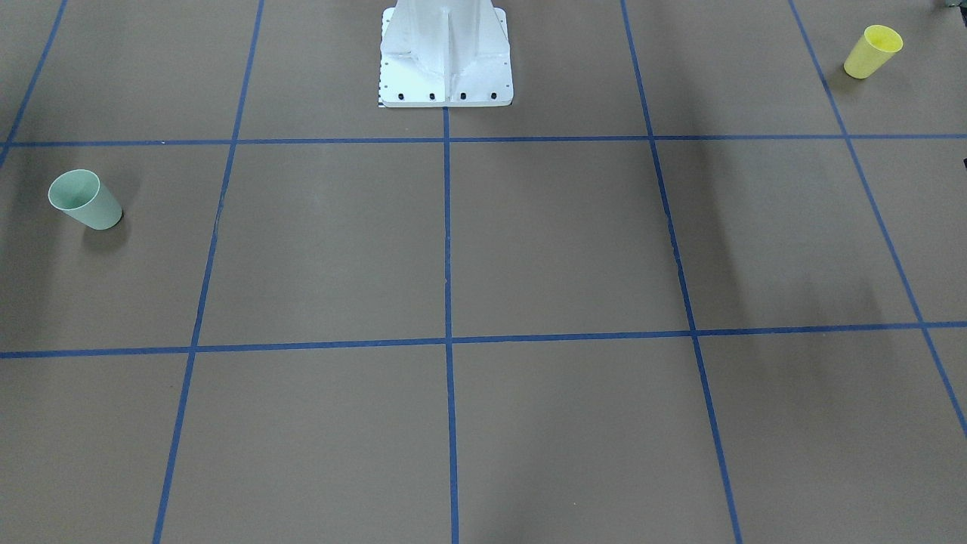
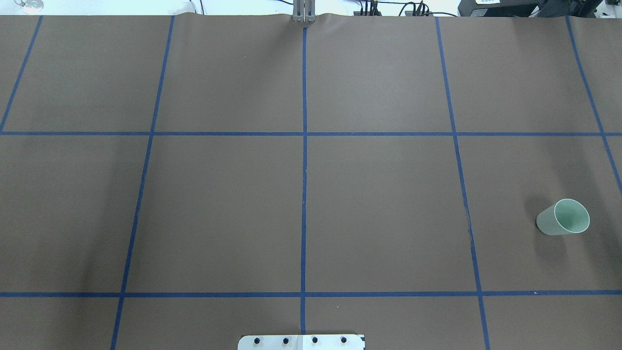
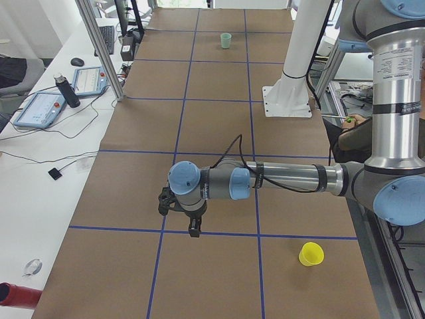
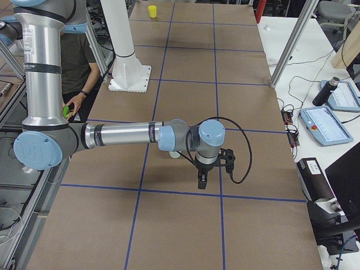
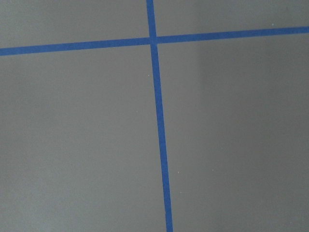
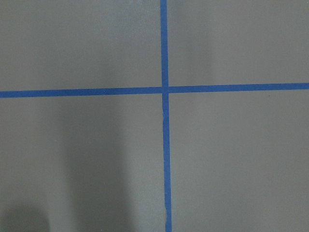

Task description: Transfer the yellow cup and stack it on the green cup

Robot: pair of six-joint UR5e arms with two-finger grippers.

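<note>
- Yellow cup (image 1: 874, 51): upright on the brown table (image 1: 559, 242), at 2 o'clock in the front-facing view, nothing touching it.
- Green cup (image 1: 83, 199): upright at 9 o'clock, well apart from the yellow cup.
- Left gripper (image 3: 194, 229): hangs over the blue tape lines (image 3: 219, 234), at 5 o'clock from the yellow cup. It is open.
- Right gripper (image 4: 201, 183): at 8 o'clock from the green cup, clear of it. It is open.

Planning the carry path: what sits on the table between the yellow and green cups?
Front-facing view: only bare table with blue tape lines between the yellow cup and the green cup; the white pedestal base stands just beside that line.
</note>
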